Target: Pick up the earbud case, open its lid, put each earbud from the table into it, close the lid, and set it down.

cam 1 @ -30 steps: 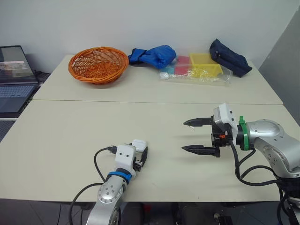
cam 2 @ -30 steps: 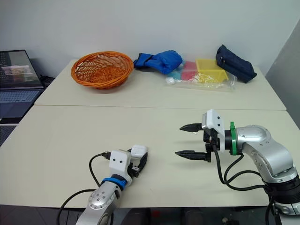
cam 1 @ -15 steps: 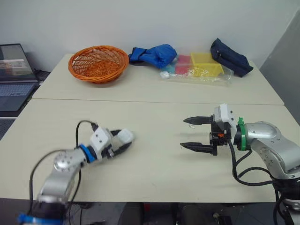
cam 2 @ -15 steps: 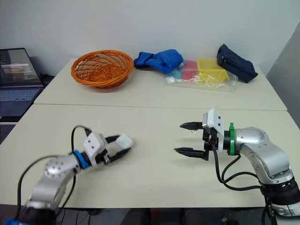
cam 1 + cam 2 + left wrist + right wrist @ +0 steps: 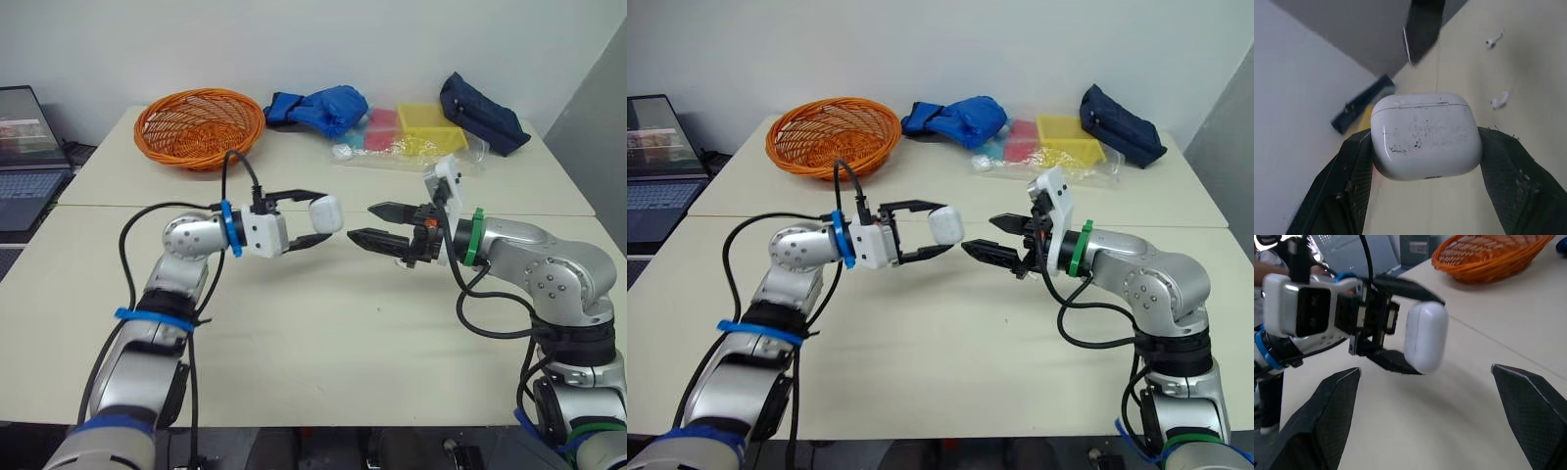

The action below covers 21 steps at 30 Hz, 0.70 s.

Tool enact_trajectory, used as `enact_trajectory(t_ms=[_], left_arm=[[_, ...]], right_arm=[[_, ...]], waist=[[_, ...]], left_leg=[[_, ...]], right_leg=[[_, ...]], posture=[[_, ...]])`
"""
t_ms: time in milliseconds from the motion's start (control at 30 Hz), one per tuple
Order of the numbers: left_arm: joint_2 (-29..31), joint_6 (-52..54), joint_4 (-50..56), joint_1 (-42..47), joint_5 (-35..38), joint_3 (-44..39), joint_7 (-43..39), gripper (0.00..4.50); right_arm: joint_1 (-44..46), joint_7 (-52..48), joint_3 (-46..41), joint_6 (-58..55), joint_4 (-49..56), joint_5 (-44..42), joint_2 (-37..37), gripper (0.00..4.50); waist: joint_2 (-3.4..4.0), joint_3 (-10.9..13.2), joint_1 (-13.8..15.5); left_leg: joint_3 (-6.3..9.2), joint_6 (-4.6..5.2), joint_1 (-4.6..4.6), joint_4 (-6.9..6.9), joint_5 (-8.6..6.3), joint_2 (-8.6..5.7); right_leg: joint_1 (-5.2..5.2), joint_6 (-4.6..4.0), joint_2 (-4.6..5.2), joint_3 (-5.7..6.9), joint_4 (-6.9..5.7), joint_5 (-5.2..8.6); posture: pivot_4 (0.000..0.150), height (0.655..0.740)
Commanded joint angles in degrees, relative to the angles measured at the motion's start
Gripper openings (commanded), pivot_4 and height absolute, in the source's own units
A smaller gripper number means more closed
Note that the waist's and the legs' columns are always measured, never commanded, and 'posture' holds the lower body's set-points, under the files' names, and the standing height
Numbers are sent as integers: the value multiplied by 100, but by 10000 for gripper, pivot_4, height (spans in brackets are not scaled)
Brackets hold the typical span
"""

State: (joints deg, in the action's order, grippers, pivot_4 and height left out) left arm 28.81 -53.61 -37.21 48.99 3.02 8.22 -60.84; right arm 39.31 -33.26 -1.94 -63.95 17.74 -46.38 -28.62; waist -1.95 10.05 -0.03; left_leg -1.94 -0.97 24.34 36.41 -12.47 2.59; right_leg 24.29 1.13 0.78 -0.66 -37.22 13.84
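Over the middle of the table [image 5: 323,333], the left gripper [image 5: 948,227] pinches the closed white earbud case [image 5: 1426,136], held clear of the tabletop. The right gripper [image 5: 361,220] hangs above the table too, fingers spread. Two earbuds [image 5: 1494,40] [image 5: 1500,100] lie on the table.

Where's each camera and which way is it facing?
Eye views: on the head, looking forward and down over the table; both arms show, left gripper holding the earbud case, right gripper facing it.
Left wrist view: on the left wrist, looking past its fingers and the case to two earbuds.
Right wrist view: on the right wrist, looking between its fingers at the left gripper and case.
Shared: every view shows the case.
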Motion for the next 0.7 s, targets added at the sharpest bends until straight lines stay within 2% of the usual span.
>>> enact_trajectory(t_ms=[33, 267, 600, 700], left_arm=[[-108, -702, -402, 323, 19, 113, -13, 28329], [-221, -1520, -773, 604, 232, 516, -283, 28329], [-161, -1986, -1315, 883, 214, 608, -209, 28329], [-186, -1983, -1373, 912, 245, 577, -152, 28329]], right_arm=[[185, 364, -128, -296, -86, -98, 201, 45000], [447, 616, -287, -574, -353, -277, 634, 45000], [417, 457, -242, -938, -312, -473, 555, 45000], [379, 440, -200, -892, -313, -422, 538, 39596]], waist=[[0, 0, -19], [0, 0, -22], [0, 0, -26], [0, 0, -27]], left_leg=[[-1, 0, -1, 0, 0, 0], [2, 1, 3, 27, 0, 2], [8, 4, -2, 64, 1, 3], [9, 4, -4, 64, 2, 5]], right_leg=[[-1, 0, 0, -2, -1, 0], [0, 1, -5, 0, -21, 0], [0, 2, -6, -1, -71, 1], [0, 2, -9, 0, -74, 1]], posture=[[1500, 7400], [1500, 7400], [1500, 7400], [1500, 7400]])
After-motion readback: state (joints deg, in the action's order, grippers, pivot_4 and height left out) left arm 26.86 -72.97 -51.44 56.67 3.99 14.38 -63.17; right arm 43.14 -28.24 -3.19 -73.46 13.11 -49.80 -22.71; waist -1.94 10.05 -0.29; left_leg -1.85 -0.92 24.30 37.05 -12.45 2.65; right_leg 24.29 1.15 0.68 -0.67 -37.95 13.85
